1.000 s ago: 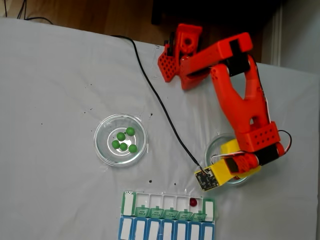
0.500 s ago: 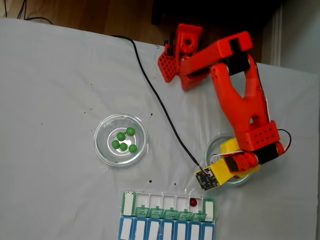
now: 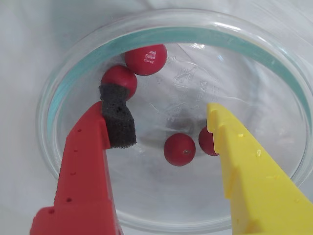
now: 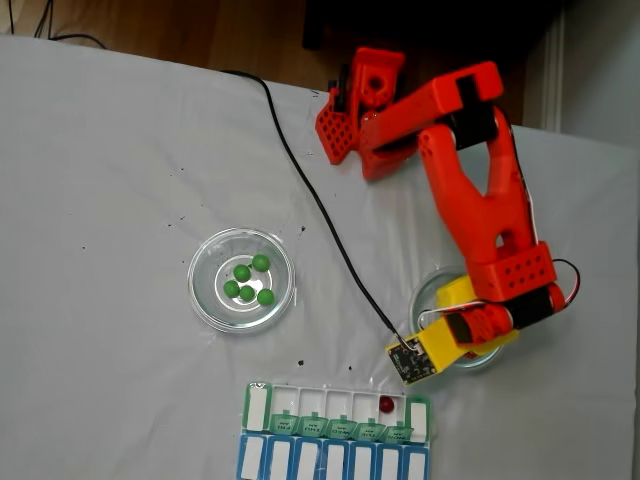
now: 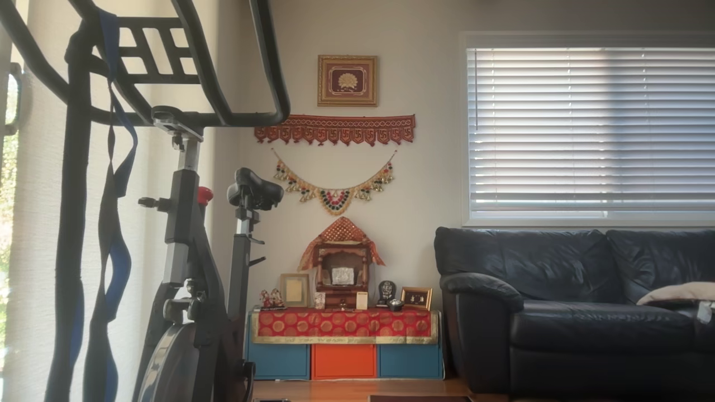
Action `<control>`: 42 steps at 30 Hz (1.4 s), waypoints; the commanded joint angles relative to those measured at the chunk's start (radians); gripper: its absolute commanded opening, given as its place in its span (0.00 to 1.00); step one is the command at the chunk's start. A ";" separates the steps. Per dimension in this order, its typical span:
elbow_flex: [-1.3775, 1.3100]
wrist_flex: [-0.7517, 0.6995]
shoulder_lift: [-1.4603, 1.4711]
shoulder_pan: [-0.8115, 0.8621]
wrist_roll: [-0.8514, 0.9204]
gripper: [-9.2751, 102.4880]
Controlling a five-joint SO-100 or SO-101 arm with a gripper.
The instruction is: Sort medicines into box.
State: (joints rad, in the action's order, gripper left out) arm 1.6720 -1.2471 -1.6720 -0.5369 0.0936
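Four glossy dark red balls lie in the round clear glass dish (image 3: 274, 63) under the arm, and the coming grasp turns on the one nearest the middle, a red ball (image 3: 179, 149) resting on the dish floor. In the wrist view it sits between the two jaws, clearly closer to the yellow one than to the red one with its black foam pad (image 3: 117, 120), so closing as they stand would, I judge, push it sideways first. A second red ball (image 3: 207, 141) lies just beside it, partly hidden behind the yellow jaw. Two more, the upper pair (image 3: 145, 58), rest against the far wall, the lower of them touching the foam pad's tip. Being round, the ball has no long axis to line up with.

The jaws are apart, holding nothing, low inside the dish.

Out on the white desk (image 4: 120, 180), the fixed view shows the green-lidded pill organiser row (image 4: 338, 410) below the arm, one red ball (image 4: 386, 404) already in a compartment, and five bright green balls (image 4: 250, 281) in another glass dish.
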 commanded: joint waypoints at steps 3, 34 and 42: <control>-0.014 0.029 -0.071 0.006 0.025 0.32; 0.020 0.058 -0.025 -0.014 0.021 0.33; 0.014 0.072 0.017 -0.017 0.021 0.32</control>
State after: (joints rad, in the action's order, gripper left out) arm 1.7058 -1.1873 -1.6337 -0.5354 0.1150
